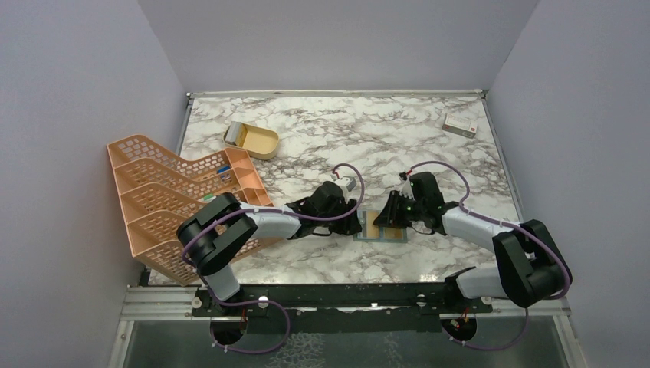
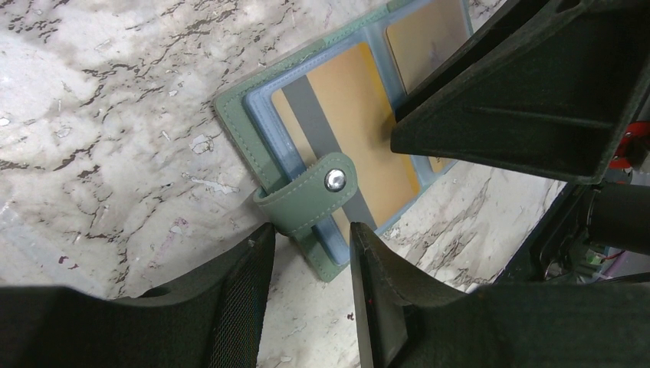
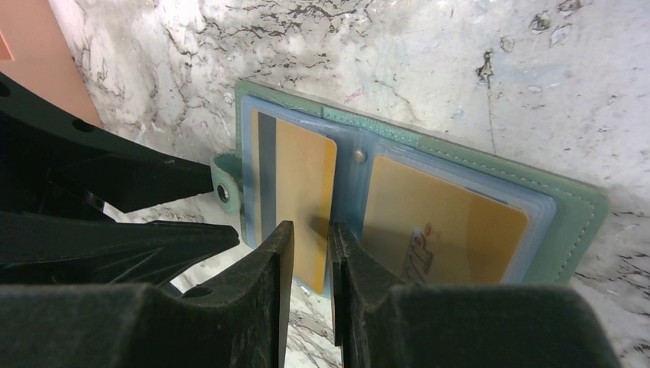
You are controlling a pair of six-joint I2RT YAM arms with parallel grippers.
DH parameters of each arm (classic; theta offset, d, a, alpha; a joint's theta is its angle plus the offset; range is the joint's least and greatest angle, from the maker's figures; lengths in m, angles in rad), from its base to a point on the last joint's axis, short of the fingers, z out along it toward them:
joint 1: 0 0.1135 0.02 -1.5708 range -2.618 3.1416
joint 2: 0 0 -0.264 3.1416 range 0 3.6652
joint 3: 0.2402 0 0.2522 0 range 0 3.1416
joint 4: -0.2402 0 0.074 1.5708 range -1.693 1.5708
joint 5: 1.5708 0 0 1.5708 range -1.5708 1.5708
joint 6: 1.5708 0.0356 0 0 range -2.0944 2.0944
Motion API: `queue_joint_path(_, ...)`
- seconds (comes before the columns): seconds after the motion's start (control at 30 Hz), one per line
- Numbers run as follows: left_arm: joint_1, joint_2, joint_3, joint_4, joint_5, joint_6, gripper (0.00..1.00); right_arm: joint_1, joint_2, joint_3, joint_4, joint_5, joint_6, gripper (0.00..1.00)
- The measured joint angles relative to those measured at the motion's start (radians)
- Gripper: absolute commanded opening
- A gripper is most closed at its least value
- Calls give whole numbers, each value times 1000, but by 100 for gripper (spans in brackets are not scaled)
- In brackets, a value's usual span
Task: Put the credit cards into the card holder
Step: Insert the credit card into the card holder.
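The card holder (image 1: 383, 238) lies open and flat on the marble between my two grippers. In the right wrist view its grey-green cover (image 3: 571, 207) frames pale blue sleeves. A tan-orange credit card with a grey stripe (image 3: 303, 192) lies on the left half and a second card (image 3: 444, 230) sits in the right sleeve. My right gripper (image 3: 310, 230) stands over the striped card's right edge, jaws a narrow gap apart, nothing pinched. My left gripper (image 2: 310, 234) is open at the holder's left edge, straddling the snap tab (image 2: 314, 192). The striped card (image 2: 360, 115) shows there too.
An orange mesh rack (image 1: 176, 199) stands at the left, close beside my left arm. A gold oval tin (image 1: 251, 139) lies at the back left. A white box with a red mark (image 1: 460, 124) lies at the back right. Grey walls close in three sides.
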Motion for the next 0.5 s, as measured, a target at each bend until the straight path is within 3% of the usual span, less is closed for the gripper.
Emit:
queue_joint_path(0.23,0,-1,0,0,-3,0,32,14,13,0,5,-7,0,26)
queue_joint_path(0.5,0,-41,-13,-6,-25,-1,33,20,-18,9,-57,7,-3,35)
